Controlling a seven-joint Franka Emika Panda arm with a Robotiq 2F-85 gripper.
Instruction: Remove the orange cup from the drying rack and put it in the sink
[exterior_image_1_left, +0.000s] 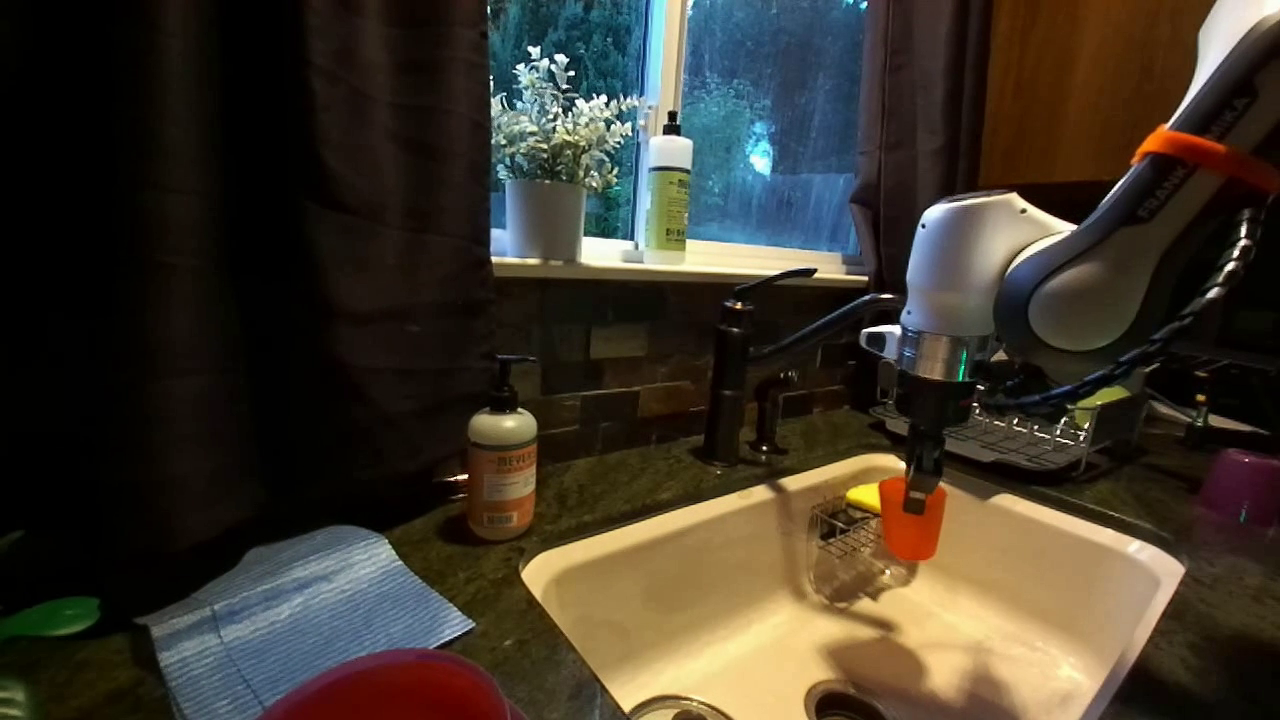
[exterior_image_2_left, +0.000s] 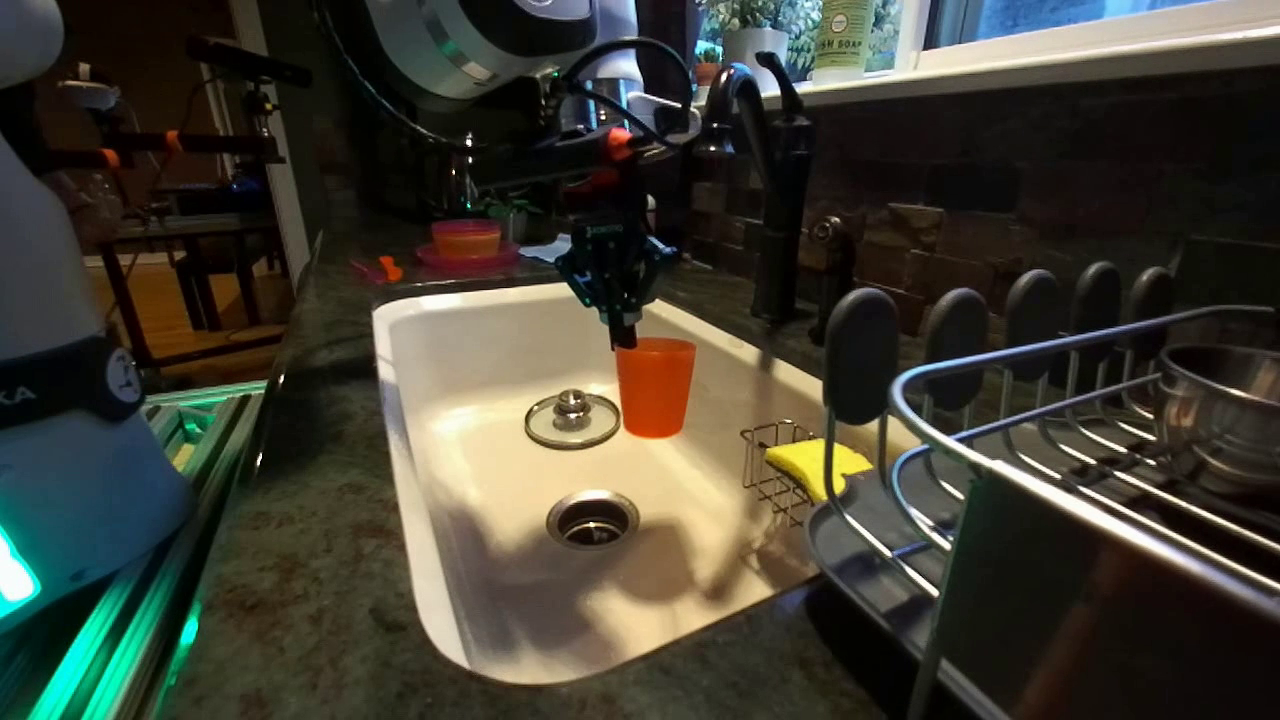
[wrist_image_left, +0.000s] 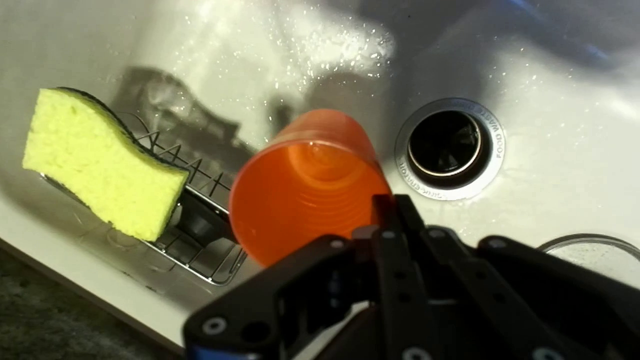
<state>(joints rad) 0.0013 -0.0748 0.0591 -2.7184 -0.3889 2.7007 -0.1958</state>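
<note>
The orange cup (exterior_image_1_left: 912, 537) hangs upright over the white sink (exterior_image_1_left: 640, 590), and it also shows in an exterior view (exterior_image_2_left: 657, 392). My gripper (exterior_image_1_left: 916, 495) is shut on one side of the cup's wall near the rim, with one finger inside and one outside. In the wrist view the cup (wrist_image_left: 300, 200) is tilted with its open mouth toward the camera, and the fingertips (wrist_image_left: 392, 204) pinch its right edge. The cup is above the sink floor and casts a shadow on it. The drying rack (exterior_image_2_left: 860, 345) stands beside the sink and also shows in an exterior view (exterior_image_1_left: 1030, 445).
A wire caddy (exterior_image_2_left: 765, 455) with a yellow sponge (wrist_image_left: 100, 160) hangs on the sink wall near the cup. A drain (exterior_image_2_left: 592, 520) and a glass lid (exterior_image_2_left: 570, 420) are in the sink. The black faucet (exterior_image_1_left: 727, 390) rises behind it. A steel bowl (exterior_image_2_left: 1215, 420) sits in the rack.
</note>
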